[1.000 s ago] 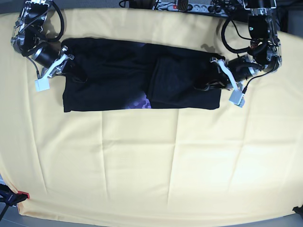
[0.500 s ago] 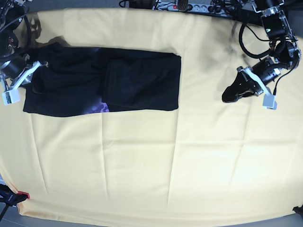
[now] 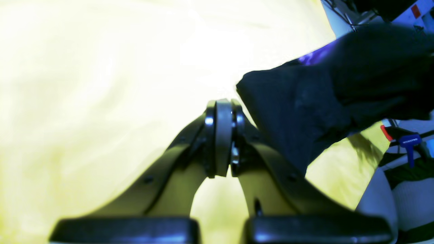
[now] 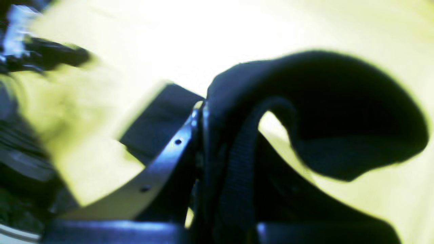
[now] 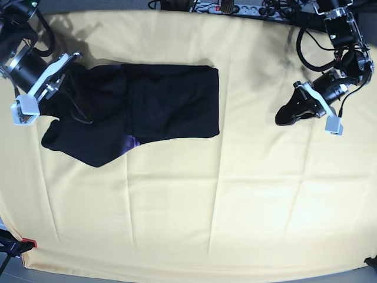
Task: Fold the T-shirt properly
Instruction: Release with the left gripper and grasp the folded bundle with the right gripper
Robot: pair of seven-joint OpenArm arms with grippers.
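The black T-shirt lies folded into a band at the back left of the pale yellow cloth, with a bit of purple print at its front edge. My right gripper is shut on the shirt's left end and holds it raised, so that end hangs bunched. In the right wrist view the black cloth loops out from between the shut fingers. My left gripper is shut and empty, well right of the shirt. In the left wrist view it hovers over the yellow cloth, with the shirt beyond it.
The yellow cloth covers the whole table. A power strip and cables lie along the back edge. A red-tipped clamp sits at the front left corner.
The left gripper let go of the shirt's right end and pulled away right. The right gripper dragged the shirt left, then lifted its left end up and inward, bunching it.
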